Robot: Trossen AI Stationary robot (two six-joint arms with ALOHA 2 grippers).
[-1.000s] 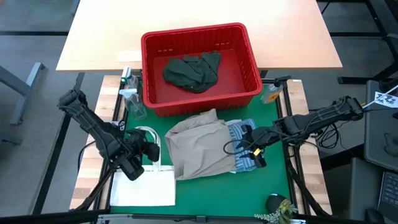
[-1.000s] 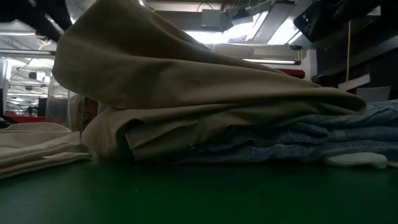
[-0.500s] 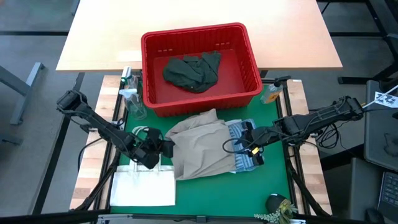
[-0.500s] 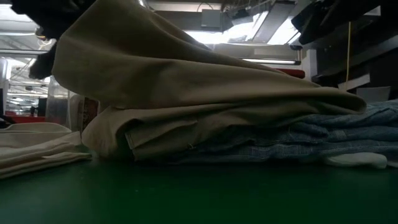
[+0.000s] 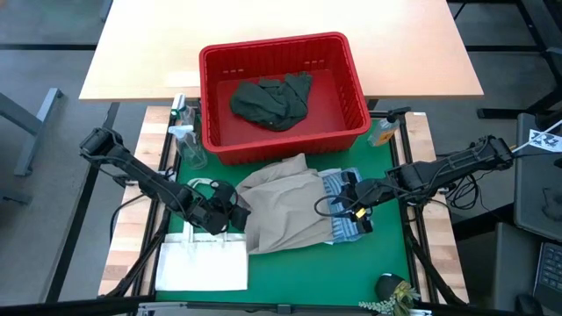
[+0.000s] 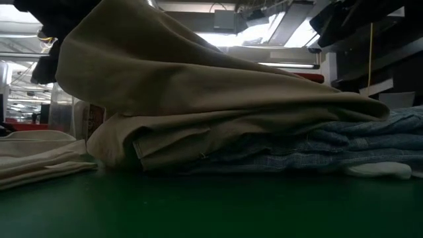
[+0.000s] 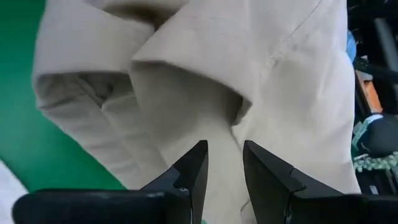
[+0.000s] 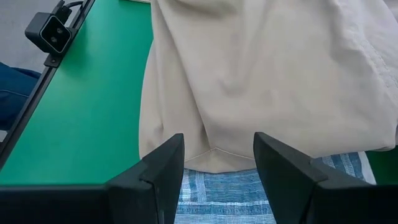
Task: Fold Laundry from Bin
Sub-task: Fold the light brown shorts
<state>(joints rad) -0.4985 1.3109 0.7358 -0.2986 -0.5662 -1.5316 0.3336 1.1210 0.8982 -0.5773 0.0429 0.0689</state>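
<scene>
Beige garment point(image 5: 285, 211) lies rumpled in the middle of the green desk point(image 5: 290, 268), just in front of the bin. It is heaped over a blue-and-white checked garment point(image 5: 344, 206), whose edge shows at the beige one's right side. From the low view the beige cloth point(image 6: 198, 99) rises in a loose hump, the blue cloth point(image 6: 344, 149) flattened beneath it.

Red bin point(image 5: 351, 83) sits at the far edge of the green mat, against a pale wooden desk point(image 5: 140, 53). One dark green garment point(image 5: 270, 101) is bundled inside, on the floor of the bin.

Left tool point(image 5: 235, 213) is at the beige garment's left edge, low over the desk. In its wrist view the two fingers point(image 7: 193, 171) stand a narrow gap apart, tips right at a fold of beige cloth point(image 7: 249, 74); nothing is pinched between them, so released.

Right tool point(image 5: 351, 204) is over the blue checked garment at the beige one's right edge. Fingers point(image 8: 161, 168) about half open, empty, with the beige hem point(image 8: 261, 93) and blue checks point(image 8: 217, 193) just ahead of them.

White tote bag point(image 5: 202, 259) lies flat at the near left of the mat, handles toward the left tool. Clear spray bottle point(image 5: 186, 140) stands beside the bin's left wall.
</scene>
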